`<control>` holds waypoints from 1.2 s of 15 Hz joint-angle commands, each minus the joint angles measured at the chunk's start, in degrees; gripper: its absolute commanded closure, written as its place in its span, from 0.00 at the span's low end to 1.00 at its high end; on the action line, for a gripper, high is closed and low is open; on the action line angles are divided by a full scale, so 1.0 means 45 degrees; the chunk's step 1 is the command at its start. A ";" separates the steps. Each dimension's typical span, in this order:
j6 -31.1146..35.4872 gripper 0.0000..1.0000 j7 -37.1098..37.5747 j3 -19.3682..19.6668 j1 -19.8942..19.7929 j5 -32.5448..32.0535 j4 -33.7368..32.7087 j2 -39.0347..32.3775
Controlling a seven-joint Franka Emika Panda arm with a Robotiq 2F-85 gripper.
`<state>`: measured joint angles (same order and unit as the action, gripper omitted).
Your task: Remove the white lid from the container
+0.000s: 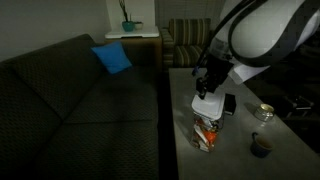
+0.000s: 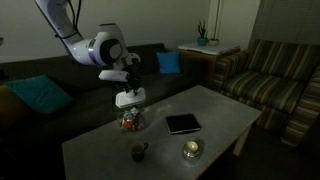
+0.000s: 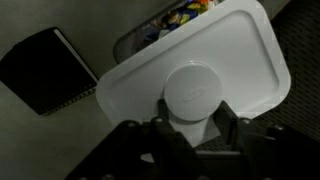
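Observation:
The white lid (image 3: 190, 70) is a flat rounded-square plastic piece with a round raised knob in its middle. My gripper (image 3: 190, 118) is shut on that knob and holds the lid lifted, tilted above the container. The container (image 1: 206, 133) is a small see-through tub with orange-red and white contents, standing on the grey table (image 1: 240, 150). In both exterior views the lid (image 2: 130, 98) hangs just above the tub (image 2: 131, 121), apart from it. In the wrist view only a strip of the tub's colourful contents (image 3: 175, 22) shows past the lid's far edge.
A black spiral notebook (image 2: 183, 124) lies on the table beside the tub, also in the wrist view (image 3: 45, 70). A small dark mug (image 2: 140, 152) and a glass jar (image 2: 191, 149) stand near the table's edge. A dark sofa (image 1: 70, 100) runs alongside the table.

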<state>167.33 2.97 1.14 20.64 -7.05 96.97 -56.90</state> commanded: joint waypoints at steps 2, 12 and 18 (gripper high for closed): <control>-0.1333 0.75 0.0723 0.0943 0.0784 -0.0378 0.0976 0.1826; -0.2255 0.75 0.0561 0.1293 -0.1093 -0.0345 0.2919 0.3514; -0.1547 0.75 -0.0480 0.0200 -0.2835 -0.0016 0.3026 0.2091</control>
<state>157.92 3.65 5.22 11.40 -7.68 109.75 -45.21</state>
